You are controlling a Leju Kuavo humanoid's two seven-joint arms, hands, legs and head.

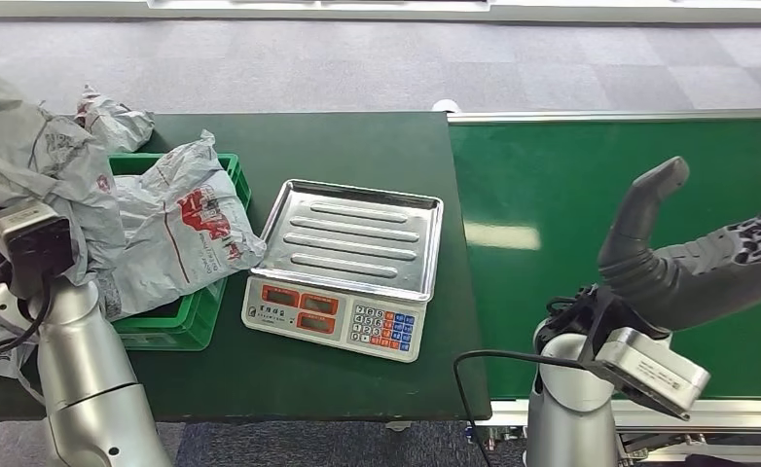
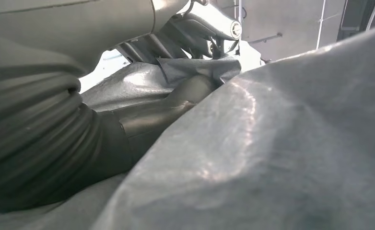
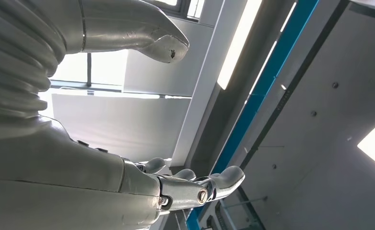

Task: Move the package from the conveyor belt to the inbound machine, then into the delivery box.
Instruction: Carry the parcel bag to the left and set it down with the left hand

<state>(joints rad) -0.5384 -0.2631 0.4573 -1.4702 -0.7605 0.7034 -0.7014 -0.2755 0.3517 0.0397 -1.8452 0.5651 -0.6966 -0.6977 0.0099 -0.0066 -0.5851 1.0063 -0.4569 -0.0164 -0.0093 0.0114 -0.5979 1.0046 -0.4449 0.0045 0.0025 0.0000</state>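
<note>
A crumpled grey plastic mailer package (image 1: 26,161) hangs at the far left of the head view, at about nine o'clock from the scale. It is held up above the left end of the dark green table (image 1: 357,146). Its long axis runs roughly from ten o'clock down to four o'clock, with the lower end drooping over the green plastic crate (image 1: 187,326). In the left wrist view the left hand (image 2: 185,91) grasps it, the thick thumb and the fingers pinching a fold of grey film.

The crate already holds another grey mailer with red printing (image 1: 182,229), which leans over the crate's right rim and almost touches the scale. A further grey bag (image 1: 114,122) lies behind the crate at eleven o'clock.

The silver electronic weighing scale with a ribbed steel tray and red and blue keys (image 1: 352,263) sits mid-table, its tray bare.

At three o'clock runs the bright green conveyor belt (image 1: 591,195). The right hand (image 1: 707,263) hovers above it, thumb raised and fingers spread apart, holding nothing.
</note>
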